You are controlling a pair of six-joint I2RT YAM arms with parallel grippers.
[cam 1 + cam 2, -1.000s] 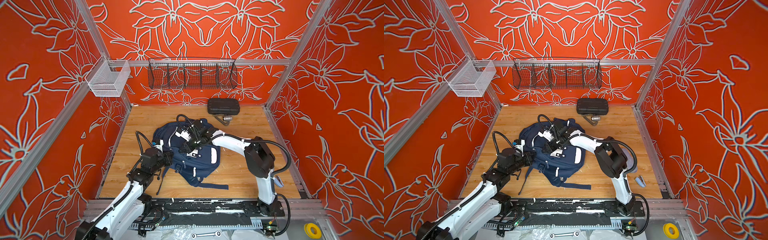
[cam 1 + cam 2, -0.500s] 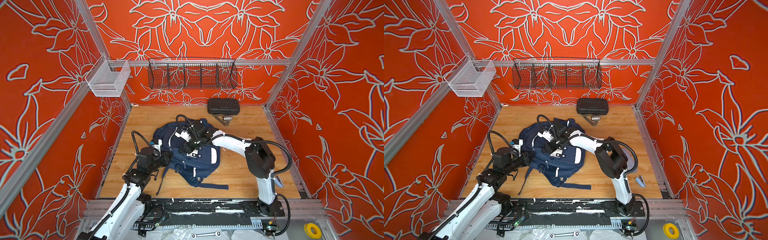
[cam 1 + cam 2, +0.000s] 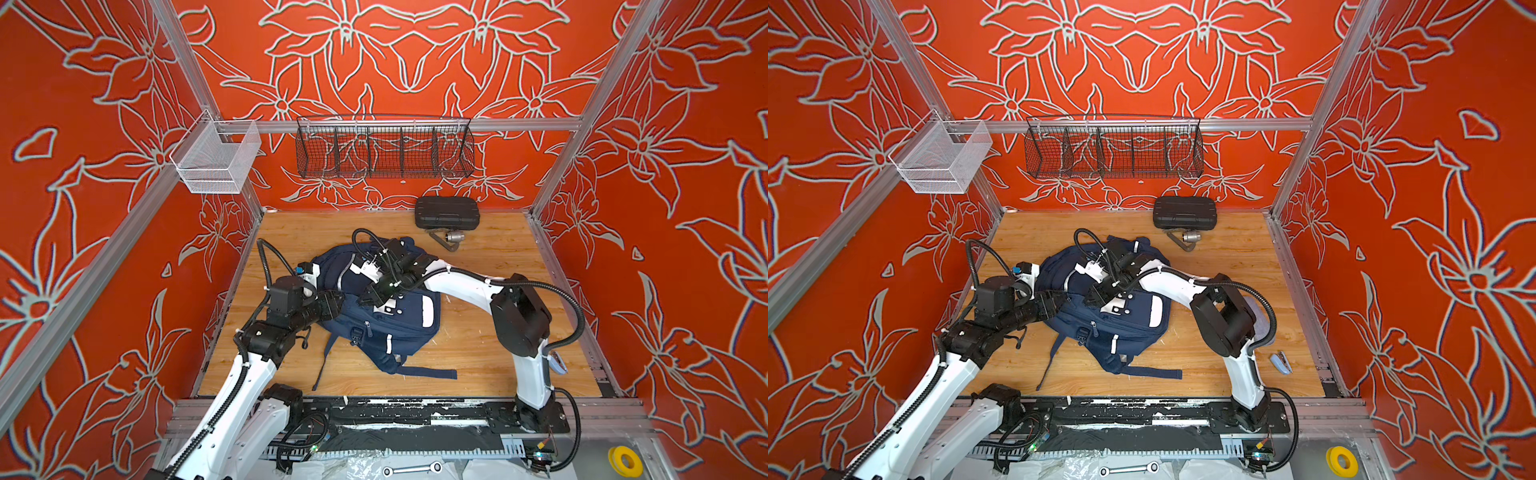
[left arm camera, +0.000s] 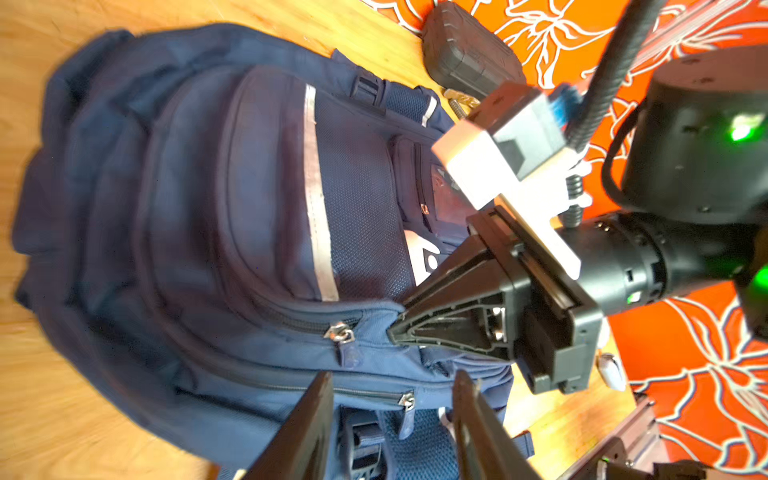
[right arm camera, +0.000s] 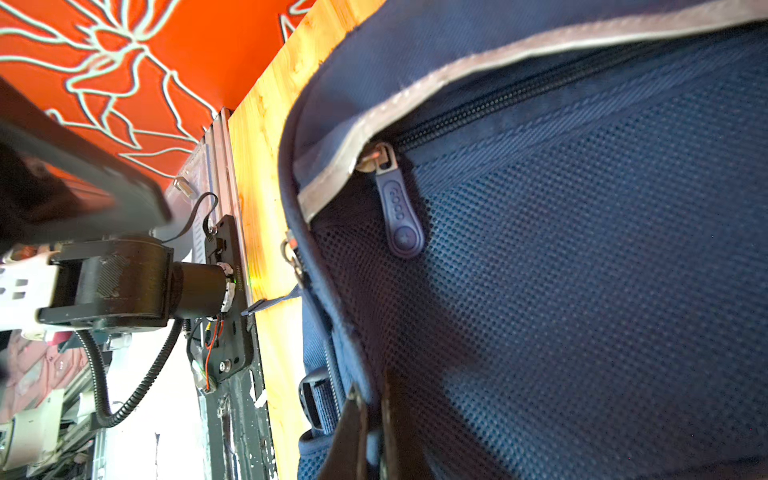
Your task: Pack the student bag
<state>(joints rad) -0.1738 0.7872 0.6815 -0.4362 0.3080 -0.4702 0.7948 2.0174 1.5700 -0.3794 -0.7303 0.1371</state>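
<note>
You're opening up: the backpack (image 3: 395, 324) lies mid-table, your right gripper (image 3: 368, 297) is pinched onto its fabric, and your left gripper (image 4: 392, 376) stands open at its 9 o'clock edge, so next catch a zipper pull (image 4: 340, 333).

The student bag (image 3: 386, 316) is dark blue cloth, and up close its weave looks bumpy like a net. Its stripe (image 4: 318, 199) is a smooth, pale grey band. The zip pull (image 5: 401, 212) looks like smooth rubber. The surface (image 3: 324, 230) is pale wood with a soft shine. At one o'clock from the bag, the black case (image 3: 446, 212) is dull, hard plastic. The long basket (image 3: 384, 151) is thin black wire.
</note>
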